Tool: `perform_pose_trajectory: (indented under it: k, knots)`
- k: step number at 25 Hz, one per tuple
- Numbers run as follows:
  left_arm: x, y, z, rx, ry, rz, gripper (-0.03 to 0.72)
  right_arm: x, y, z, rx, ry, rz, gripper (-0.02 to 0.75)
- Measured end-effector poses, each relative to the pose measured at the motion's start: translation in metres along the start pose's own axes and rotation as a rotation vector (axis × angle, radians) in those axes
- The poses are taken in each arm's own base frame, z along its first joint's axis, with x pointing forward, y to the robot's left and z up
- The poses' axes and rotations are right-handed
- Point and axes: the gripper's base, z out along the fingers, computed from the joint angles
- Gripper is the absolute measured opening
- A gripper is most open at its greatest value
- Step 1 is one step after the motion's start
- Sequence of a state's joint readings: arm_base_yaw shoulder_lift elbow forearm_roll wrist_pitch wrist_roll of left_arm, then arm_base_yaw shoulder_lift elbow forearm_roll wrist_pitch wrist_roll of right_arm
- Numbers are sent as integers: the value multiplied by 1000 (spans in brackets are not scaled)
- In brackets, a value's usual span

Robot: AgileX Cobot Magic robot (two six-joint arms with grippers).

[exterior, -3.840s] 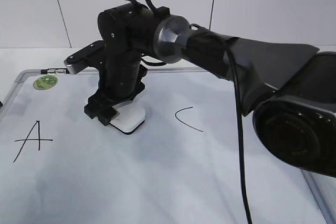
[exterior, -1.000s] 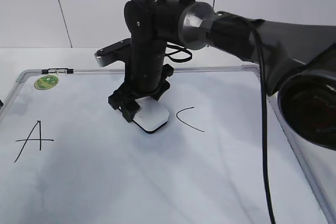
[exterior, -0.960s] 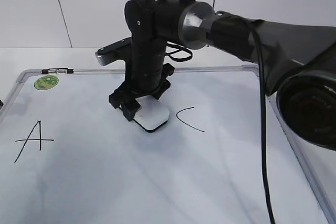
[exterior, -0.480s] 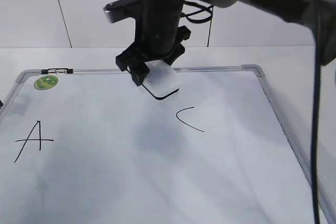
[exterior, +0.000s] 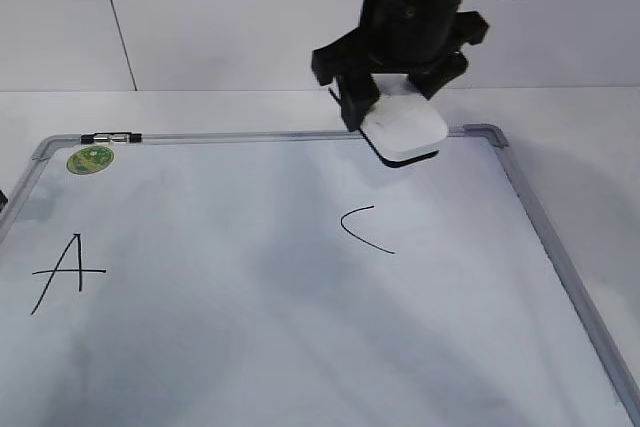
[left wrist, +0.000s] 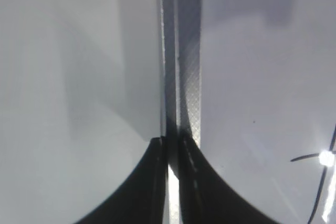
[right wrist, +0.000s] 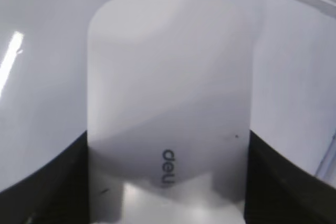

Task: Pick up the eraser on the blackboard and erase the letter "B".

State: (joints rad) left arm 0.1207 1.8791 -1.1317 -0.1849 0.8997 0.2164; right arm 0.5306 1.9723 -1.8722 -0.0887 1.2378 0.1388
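Note:
My right gripper point(exterior: 398, 105) is shut on the white eraser point(exterior: 405, 127) and holds it in the air over the far edge of the blackboard point(exterior: 250, 347), right of the middle. In the right wrist view the eraser point(right wrist: 168, 103) fills the space between the jaws of that gripper point(right wrist: 168, 182), grey lettering up. The board shows a slanted "A" point(exterior: 65, 269) and a curved "C" point(exterior: 365, 229). No letter "B" shows between them. My left gripper point(left wrist: 170, 148) is shut and empty over the board's grey frame point(left wrist: 184, 51).
A round green sticker point(exterior: 88, 158) sits at the board's far left corner, with a small clip point(exterior: 110, 136) on the frame beside it. The board's right frame point(exterior: 560, 267) runs toward me. A white wall stands behind the table.
My right gripper lifted the eraser off the board's middle and carried it up and to the right, to the far edge. The spot between "A" and "C" is bare.

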Motion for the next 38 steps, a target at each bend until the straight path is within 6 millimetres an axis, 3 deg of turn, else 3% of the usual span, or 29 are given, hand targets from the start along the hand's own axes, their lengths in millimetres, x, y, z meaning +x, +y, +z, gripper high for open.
perform_pose_trajectory:
  k: [7, 20, 33, 38]
  knots:
    - [2, -1, 0, 14, 26, -6, 32, 37, -48, -9, 41, 77, 125, 523]
    - [5, -3, 0, 29, 53, -13, 32, 82, -98, 32, 90, 272, 250, 523]
    - [5, -3, 0, 36, 58, -17, 32, 91, -134, 54, 46, 312, 318, 523]
    - [5, -3, 0, 38, 58, -17, 32, 89, -134, 67, 11, 307, 320, 523]
